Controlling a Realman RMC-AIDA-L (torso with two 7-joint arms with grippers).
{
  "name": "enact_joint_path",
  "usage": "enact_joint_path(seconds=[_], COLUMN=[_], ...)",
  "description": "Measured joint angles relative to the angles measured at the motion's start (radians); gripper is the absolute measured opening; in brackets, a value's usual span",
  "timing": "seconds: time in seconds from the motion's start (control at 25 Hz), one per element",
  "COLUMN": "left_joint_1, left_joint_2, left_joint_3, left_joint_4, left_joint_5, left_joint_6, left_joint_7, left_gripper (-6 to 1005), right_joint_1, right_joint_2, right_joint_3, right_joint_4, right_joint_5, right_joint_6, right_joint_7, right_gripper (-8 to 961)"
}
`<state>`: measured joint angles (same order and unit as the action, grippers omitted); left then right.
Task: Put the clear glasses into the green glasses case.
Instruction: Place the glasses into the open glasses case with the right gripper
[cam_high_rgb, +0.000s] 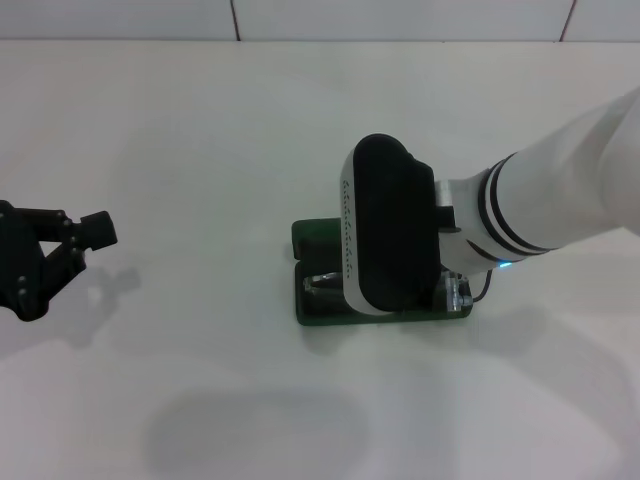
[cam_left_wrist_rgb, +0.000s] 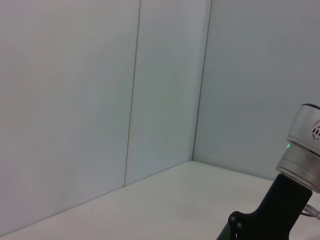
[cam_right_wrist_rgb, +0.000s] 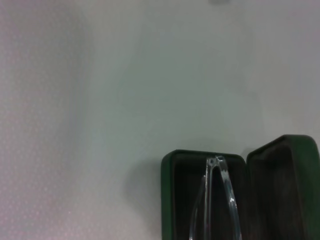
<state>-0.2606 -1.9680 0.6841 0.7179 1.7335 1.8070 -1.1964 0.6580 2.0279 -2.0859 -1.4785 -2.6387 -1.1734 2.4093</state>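
- The green glasses case lies open mid-bench, the clear glasses inside it.
- The right end effector hangs over the case; its grip can't be made out.
- The left end effector sits nearly closed, empty, far left.

Dark green glasses case, colourless clear glasses, white table.

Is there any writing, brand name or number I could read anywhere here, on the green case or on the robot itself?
None can be read.
The green glasses case lies open, showing only plain dark lining around the clear glasses.
The right arm's wrist housing carries a row of tiny marks along its pale edge, too small to read.
The left gripper shows no label.
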Motion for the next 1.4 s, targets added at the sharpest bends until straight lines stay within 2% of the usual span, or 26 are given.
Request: enact_joint_path(seconds=[0.4,0.92,1.4], left_joint_1=[0.0,0.005,0.005], left_joint_2=[0.0,-0.003,-0.004], left_joint_3=[-0.003,-0.009,-0.009], left_joint_4=[0.0,-0.007,-0.009], left_joint_5=[0.0,0.0,0.0], left_joint_6=[-0.002,-0.003,-0.002], left_joint_7=[0.007,0.013,0.013], left_gripper=[69,73,76], right_joint_1=[-0.001,-0.008,-0.05], right_joint_2=[0.0,0.0,0.0], right_joint_3=[-0.002,-0.004,-0.016], right_joint_4=[-0.004,-0.019,-0.09], right_joint_5=[-0.006,-0.008,-0.009], right_joint_6=[0.002,-0.005,-0.034], right_joint_7=[0.0,0.001,-0.001], right_gripper=[70,147,149])
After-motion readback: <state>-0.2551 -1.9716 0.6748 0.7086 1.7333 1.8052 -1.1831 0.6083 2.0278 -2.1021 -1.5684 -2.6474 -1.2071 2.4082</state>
